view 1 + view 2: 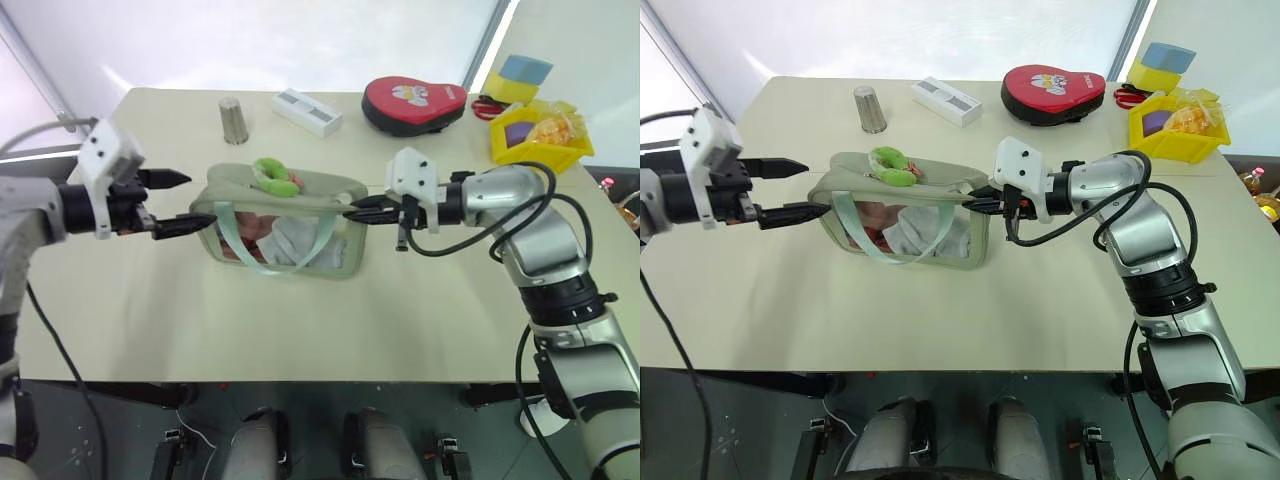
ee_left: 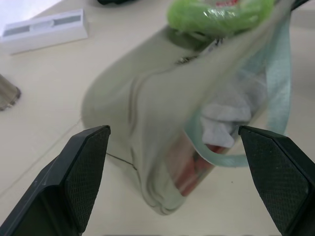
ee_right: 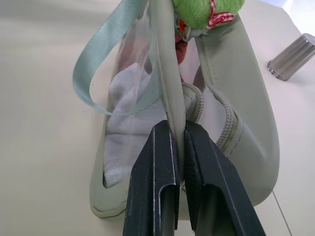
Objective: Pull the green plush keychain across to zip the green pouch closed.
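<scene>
Left gripper [image 1: 172,203]: jaws wide, at the left end of the green pouch [image 1: 285,222], a boxy soft case with clear window. Fuzzy green plush keychain [image 1: 274,176] lies on top, between grippers. Right gripper [image 3: 180,162]: clamped on the pouch's right rim.

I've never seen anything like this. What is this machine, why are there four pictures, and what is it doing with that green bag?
It is a humanoid robot with two arms. Two pictures come from its head, two from cameras on its wrists. On the beige table stands a pale sage-green zip pouch with a clear window, a fuzzy lime-green plush keychain lying on top. The right gripper pinches the pouch's edge shut; the left gripper is open beside its other end. Behind lie a red padded case, a white box and a metal cup.
</scene>
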